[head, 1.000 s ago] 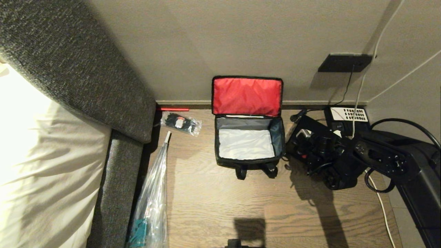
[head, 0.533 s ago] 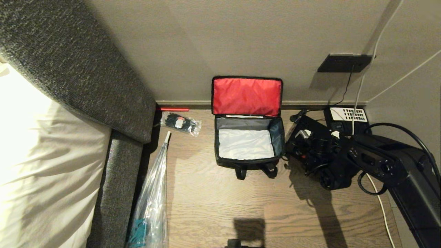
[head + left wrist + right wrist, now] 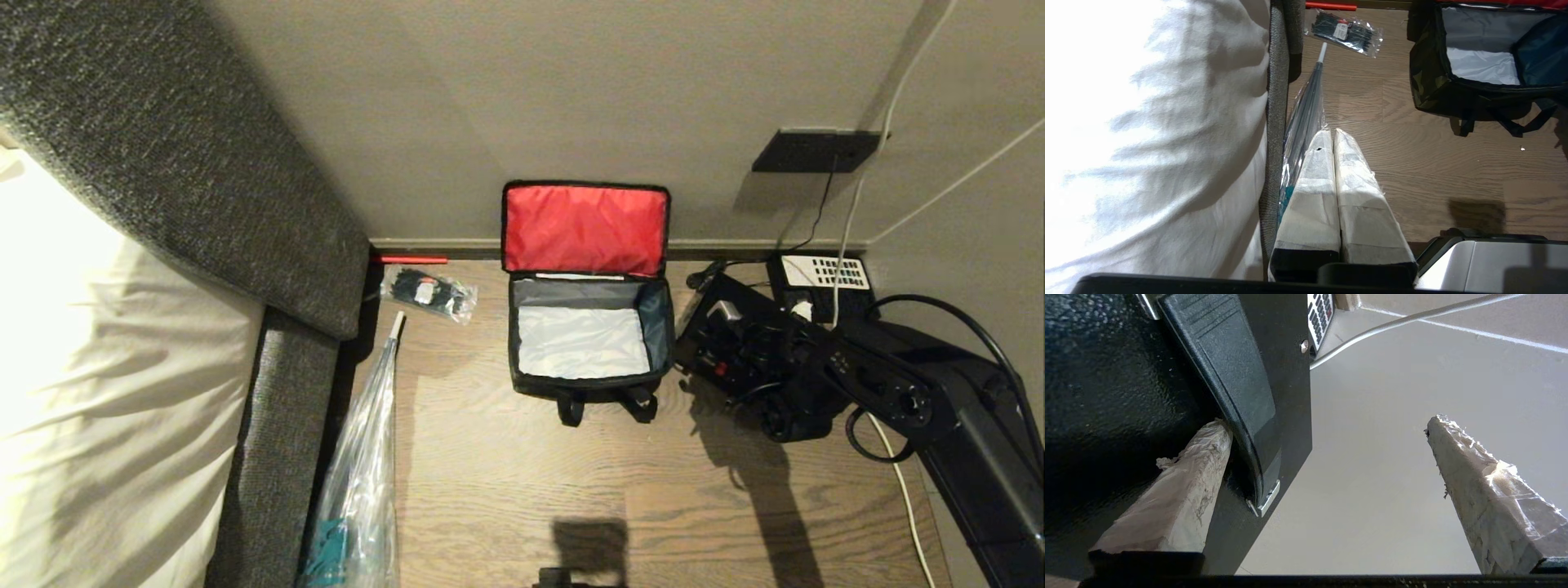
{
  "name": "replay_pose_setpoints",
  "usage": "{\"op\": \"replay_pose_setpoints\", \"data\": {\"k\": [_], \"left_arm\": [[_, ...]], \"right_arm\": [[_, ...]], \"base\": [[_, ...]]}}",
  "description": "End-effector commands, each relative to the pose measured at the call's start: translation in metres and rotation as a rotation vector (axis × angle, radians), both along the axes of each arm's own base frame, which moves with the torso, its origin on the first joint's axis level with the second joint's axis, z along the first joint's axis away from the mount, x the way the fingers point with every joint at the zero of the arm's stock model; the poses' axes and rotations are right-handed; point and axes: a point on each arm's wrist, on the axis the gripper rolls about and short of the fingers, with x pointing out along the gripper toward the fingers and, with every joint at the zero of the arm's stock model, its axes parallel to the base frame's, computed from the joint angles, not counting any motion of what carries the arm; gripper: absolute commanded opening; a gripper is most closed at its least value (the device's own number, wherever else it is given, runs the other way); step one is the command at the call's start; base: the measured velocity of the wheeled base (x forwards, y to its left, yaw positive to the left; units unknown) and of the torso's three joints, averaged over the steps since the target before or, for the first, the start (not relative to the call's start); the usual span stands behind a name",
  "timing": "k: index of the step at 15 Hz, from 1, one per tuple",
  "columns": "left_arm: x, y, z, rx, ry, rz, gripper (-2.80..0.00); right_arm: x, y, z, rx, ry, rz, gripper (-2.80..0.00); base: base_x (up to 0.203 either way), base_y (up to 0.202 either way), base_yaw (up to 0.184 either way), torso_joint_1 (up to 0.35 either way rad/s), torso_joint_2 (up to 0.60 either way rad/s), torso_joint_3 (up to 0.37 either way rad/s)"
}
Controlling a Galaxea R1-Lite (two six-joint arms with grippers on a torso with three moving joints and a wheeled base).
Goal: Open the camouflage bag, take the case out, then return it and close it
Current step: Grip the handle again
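Note:
The camouflage bag (image 3: pixel 588 384) stands open on the wooden floor against the wall, its red-lined lid (image 3: pixel 584 227) leaning back and its pale interior empty. It also shows in the left wrist view (image 3: pixel 1423 81). The black case (image 3: pixel 702 327) lies on the floor just right of the bag. My right gripper (image 3: pixel 763 314) hovers over it, open wide. In the right wrist view one taped finger (image 3: pixel 1196 465) rests against the case (image 3: pixel 1106 375) beside its handle (image 3: pixel 1229 375); the other finger (image 3: pixel 1474 469) is off the case. My left gripper (image 3: pixel 1333 132) is shut and empty, parked by the bed.
A bed with white bedding (image 3: pixel 73 367) and a grey frame (image 3: pixel 277 425) fills the left. A folded clear umbrella and a small packet of black items (image 3: pixel 429 292) lie left of the bag. A telephone (image 3: pixel 820 271), cables (image 3: pixel 853 204) and a wall plate (image 3: pixel 816 149) crowd the right corner.
My right arm has folded lower and its gripper has edged slightly farther over the case towards the wall, still open. The bag and left gripper have not moved.

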Motion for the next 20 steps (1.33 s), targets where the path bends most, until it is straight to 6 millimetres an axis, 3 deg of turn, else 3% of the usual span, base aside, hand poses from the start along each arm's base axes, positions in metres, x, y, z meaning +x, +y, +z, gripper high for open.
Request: {"op": "replay_pose_setpoints", "data": {"k": [1,11,14,20], "left_arm": [[0.000,0.000,0.000,0.000,-0.001,0.000,-2.80],[0.000,0.000,0.000,0.000,-0.001,0.000,-2.80],[0.000,0.000,0.000,0.000,-0.001,0.000,-2.80],[0.000,0.000,0.000,0.000,-0.001,0.000,-2.80]], "right_arm": [[0.005,-0.004,0.000,-0.006,-0.009,-0.014,0.00],[0.011,-0.009,-0.003,-0.007,-0.028,-0.037,0.00],[0.020,-0.009,0.004,-0.007,-0.070,-0.059,0.00],[0.018,-0.010,-0.009,-0.006,-0.037,-0.060,0.00]], "base": [[0.000,0.000,0.000,0.000,0.00,0.000],[0.000,0.000,0.000,0.000,0.00,0.000],[0.000,0.000,0.000,0.000,0.00,0.000],[0.000,0.000,0.000,0.000,0.00,0.000]]}}
